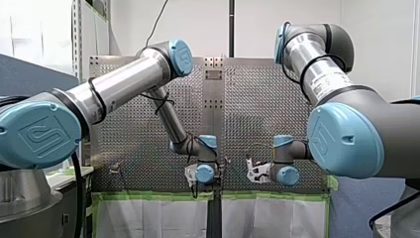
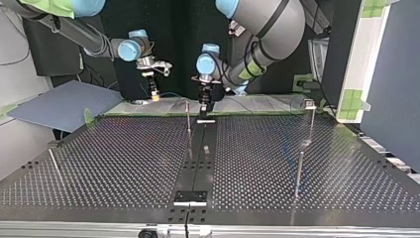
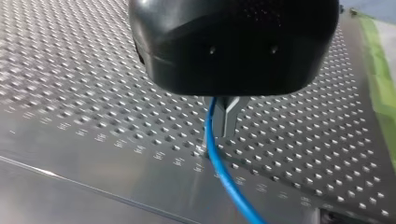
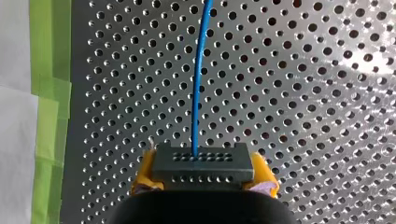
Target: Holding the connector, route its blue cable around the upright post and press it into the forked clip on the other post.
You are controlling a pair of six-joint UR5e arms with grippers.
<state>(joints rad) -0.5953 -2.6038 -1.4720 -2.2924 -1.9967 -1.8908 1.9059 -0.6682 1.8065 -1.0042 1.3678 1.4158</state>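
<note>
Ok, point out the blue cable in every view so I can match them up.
Left wrist view: blue cable runs from the left end effector's fingers down over the perforated table.
Right wrist view: straight ahead out of the connector clamped in the right end effector.
Top view: faint thread between the two end effectors.
Front view: cannot make it out.
Shared landmark: the perforated table.
</note>
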